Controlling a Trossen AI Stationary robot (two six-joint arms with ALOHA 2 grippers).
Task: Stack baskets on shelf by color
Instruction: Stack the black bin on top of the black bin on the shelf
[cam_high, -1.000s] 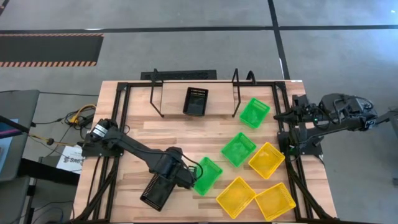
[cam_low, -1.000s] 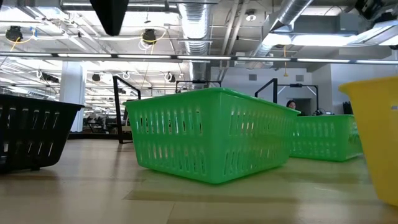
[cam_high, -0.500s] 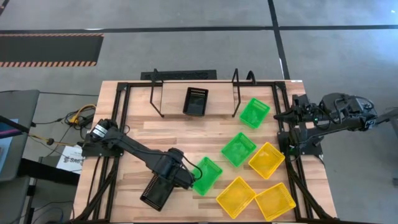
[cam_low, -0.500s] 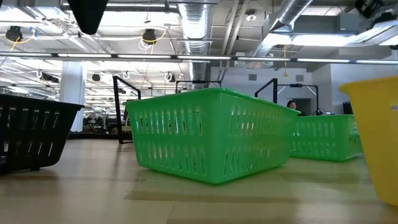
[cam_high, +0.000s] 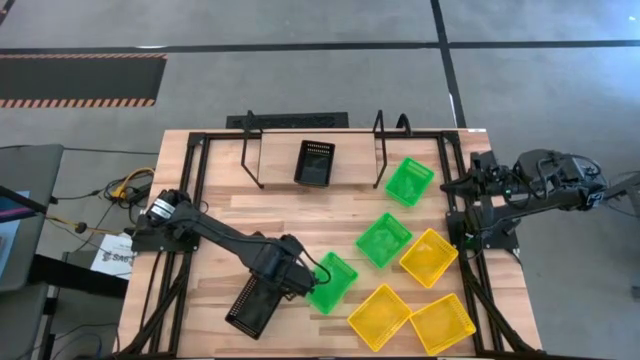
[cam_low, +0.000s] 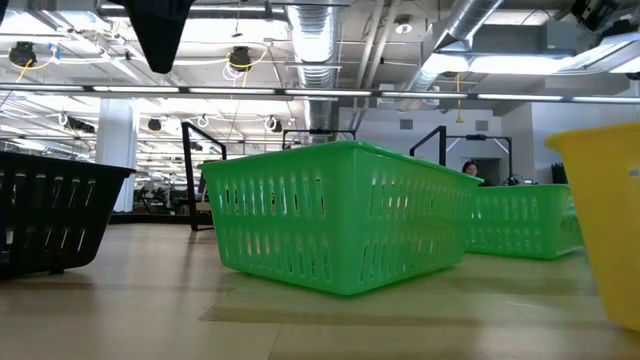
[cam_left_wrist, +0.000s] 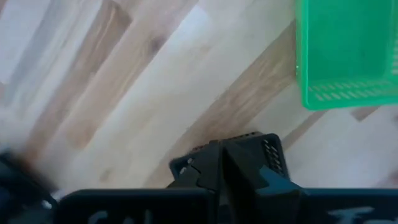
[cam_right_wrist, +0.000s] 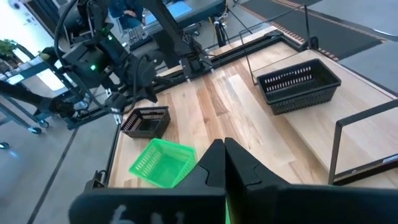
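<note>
Hovering over the bench (cam_high: 215, 225), the left gripper (cam_high: 292, 277) is sitting between two baskets: the loose black basket (cam_high: 251, 308) is lying just behind and to one side of the jaws, and the nearest green basket (cam_high: 333, 281) is lying just ahead of them. In the left wrist view the fingers (cam_left_wrist: 214, 163) are showing pressed together with no gap and nothing between them, so the jaws are closed and empty, and the green basket (cam_left_wrist: 348, 53) is sitting ahead of the tips and off to one side, apart from them.

That offset is what the next reach seems to depend on. If black is being stacked first, the target is the black basket, whose long axis is running diagonally across the bench, roughly crosswise to the left arm's forearm; the jaws would need to open and straddle one of its walls.

The shelf (cam_high: 278, 158) is lying far ahead of the left jaws, with one black basket (cam_high: 314, 163) already standing on its plank.

The right gripper (cam_high: 481, 172) is waiting at the bench's far right edge, its jaws closed too, well apart from the loose black basket, so the left arm is clearly the nearer one.
</note>
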